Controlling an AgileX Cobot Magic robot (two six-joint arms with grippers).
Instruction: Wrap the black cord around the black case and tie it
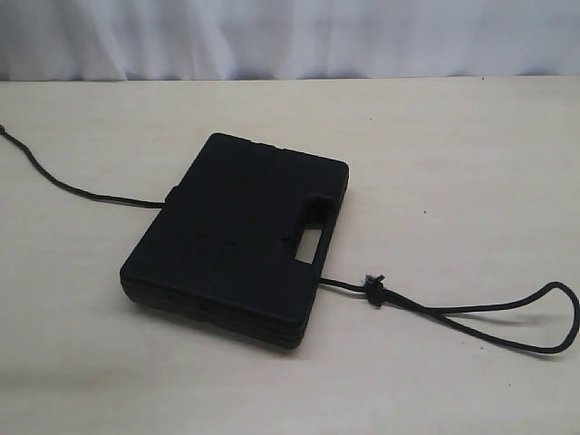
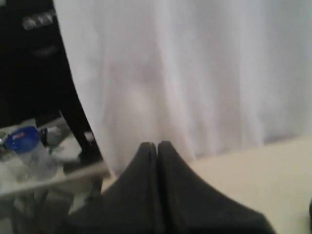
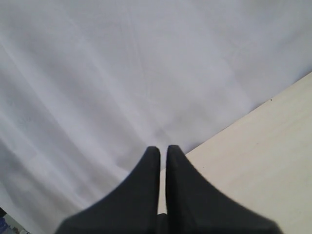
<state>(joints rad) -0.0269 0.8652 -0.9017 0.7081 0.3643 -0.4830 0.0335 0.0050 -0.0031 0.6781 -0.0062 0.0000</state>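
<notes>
while both arms were raised clear of the work, the left gripper (image 2: 157, 146) had its two dark fingers pressed flat together, holding nothing; the right gripper (image 3: 163, 148) likewise held nothing, its fingers drawn together with only a hairline slit between them. behind each: a white curtain (image 2: 185, 73), and below it a strip of the pale table (image 2: 273, 180). to one side of the left gripper's curtain: a dark gap with a blurred clear container with a blue lid (image 2: 22, 139), its details too soft to make out. item, in the exterior view: the black case (image 1: 237, 231), lying flat near the middle of the table, set at an angle, with the oblong handle slot (image 1: 311, 237) on its right-hand edge. item: the black cord (image 1: 453, 313), lying loose on the table, not wound over the case. one stretch ran from the case's left edge out to the left border of the view. the other stretch came out at the case's near right corner, passed through a small frayed knot (image 1: 374, 290) just beside that corner, then ran right into a long narrow loop. the part of the cord between those two stretches was hidden by the case.
</notes>
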